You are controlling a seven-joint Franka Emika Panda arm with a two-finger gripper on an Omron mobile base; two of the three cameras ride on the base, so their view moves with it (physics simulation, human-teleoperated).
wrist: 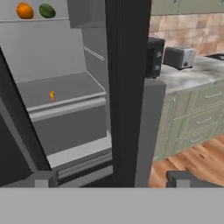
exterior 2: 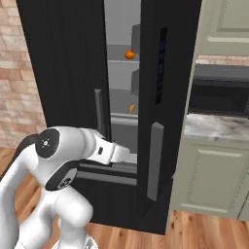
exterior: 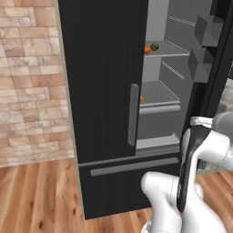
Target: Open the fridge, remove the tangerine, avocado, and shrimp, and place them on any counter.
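Gripper (wrist: pixel 111 178) spread, empty, straddling the open fridge (wrist: pixel 127 87) door edge. Shrimp (wrist: pixel 52 96) sits at 10 o'clock on the middle shelf; tangerine (wrist: pixel 25 10) and avocado (wrist: pixel 47 11) higher (top shelf).

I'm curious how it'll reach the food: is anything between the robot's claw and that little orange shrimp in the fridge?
Partly. The open right door stands edge-on just ahead of the claw; the shrimp sits left of it on an open shelf.

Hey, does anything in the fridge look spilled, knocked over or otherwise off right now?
Nothing stands out. The fridge has its right door swung open; the tangerine and avocado sit side by side on an upper shelf, the shrimp alone on the shelf below.
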